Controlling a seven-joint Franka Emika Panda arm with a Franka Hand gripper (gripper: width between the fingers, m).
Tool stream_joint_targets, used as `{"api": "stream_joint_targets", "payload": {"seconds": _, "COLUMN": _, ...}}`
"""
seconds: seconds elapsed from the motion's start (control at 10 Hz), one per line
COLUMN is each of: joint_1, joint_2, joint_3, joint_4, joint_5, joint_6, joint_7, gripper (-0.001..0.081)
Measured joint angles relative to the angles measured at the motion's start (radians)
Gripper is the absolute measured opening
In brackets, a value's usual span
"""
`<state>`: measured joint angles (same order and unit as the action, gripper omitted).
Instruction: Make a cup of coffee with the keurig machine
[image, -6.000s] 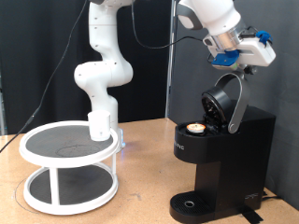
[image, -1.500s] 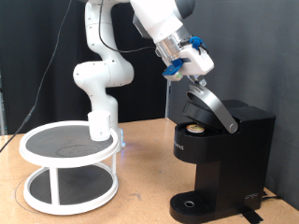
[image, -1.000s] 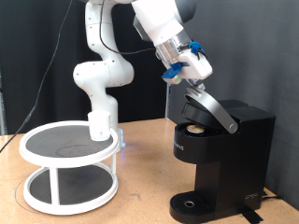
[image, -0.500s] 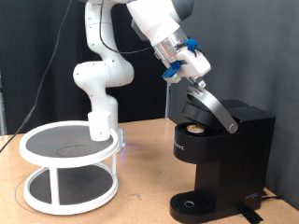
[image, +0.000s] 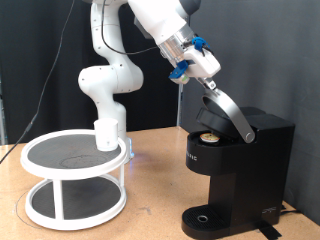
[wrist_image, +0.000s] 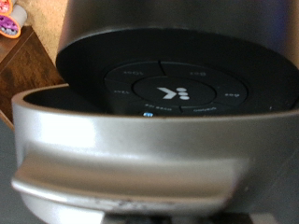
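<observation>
The black keurig machine (image: 250, 165) stands at the exterior view's right. Its hinged lid (image: 228, 112) is tilted half open, and a tan-topped pod (image: 207, 137) shows in the chamber below it. My gripper (image: 205, 82) is at the raised upper end of the lid, touching or very near it. The wrist view is filled by the lid's black control panel (wrist_image: 173, 91) and its silver rim (wrist_image: 131, 154); my fingertips just show at its bottom edge. The round drip base (image: 205, 218) is bare. The white cup is on the white stand's top tier.
A white round two-tier stand (image: 72, 160) sits on the wooden table (image: 150, 215) at the exterior view's left. The arm's white base (image: 108, 125) rises behind it. A small pink object (wrist_image: 9, 19) shows at the wrist view's corner.
The lid has come down from upright to half open, and the gripper has moved from the upper right down to the lid's upper end. Over the last second it shifted slightly up and left.
</observation>
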<state>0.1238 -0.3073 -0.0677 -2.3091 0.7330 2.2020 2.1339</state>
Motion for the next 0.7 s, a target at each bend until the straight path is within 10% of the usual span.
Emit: {"api": "stream_joint_targets", "payload": {"seconds": 0.7, "joint_1": -0.044, "joint_2": 0.086, "joint_3": 0.000, "joint_4": 0.032, "joint_5": -0.273, "joint_6": -0.064, "joint_7": 0.173, "gripper": 0.0000}}
